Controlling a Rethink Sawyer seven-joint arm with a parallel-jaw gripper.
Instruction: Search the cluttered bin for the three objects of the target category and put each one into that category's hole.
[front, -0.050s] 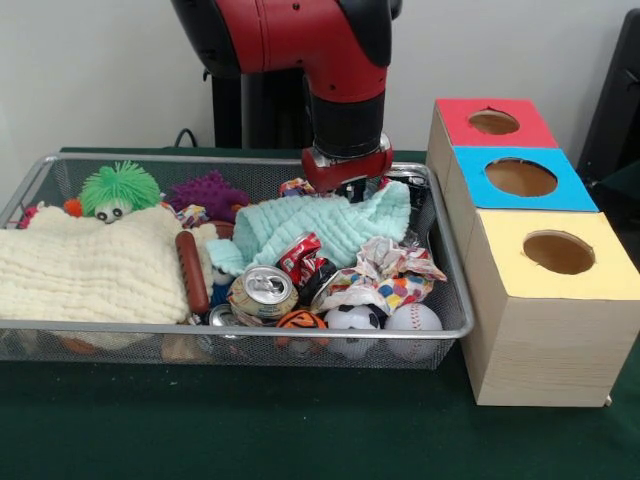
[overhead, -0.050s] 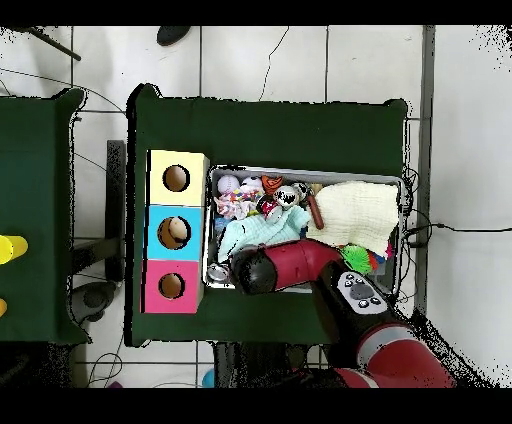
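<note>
The wire bin (front, -0.050s: 455, 290) holds mixed clutter. Along its front edge lie a small basketball (front, -0.050s: 302, 320), a soccer ball (front, -0.050s: 352, 319) and a baseball (front, -0.050s: 412, 318). Behind them are a silver can (front, -0.050s: 262, 290), a crushed red can (front, -0.050s: 300, 257) and crumpled printed wrappers (front, -0.050s: 392, 270). My gripper (front, -0.050s: 349, 183) is low at the bin's back, just behind a mint cloth (front, -0.050s: 325, 225) that hides its tips. From above, the red arm (overhead, -0.050s: 290, 268) covers the gripper at the bin corner nearest the boxes. Three boxes with holes stand beside the bin: red (front, -0.050s: 492, 122), blue (front, -0.050s: 520, 178), yellow (front, -0.050s: 558, 252).
A cream cloth (front, -0.050s: 90, 265) covers the bin's left half, with a toy hot dog (front, -0.050s: 192, 270) at its edge. A green fuzzy toy (front, -0.050s: 120, 188) and a purple spiky ball (front, -0.050s: 207, 193) sit at the back left. Green felt (front, -0.050s: 300, 430) lies in front of the bin.
</note>
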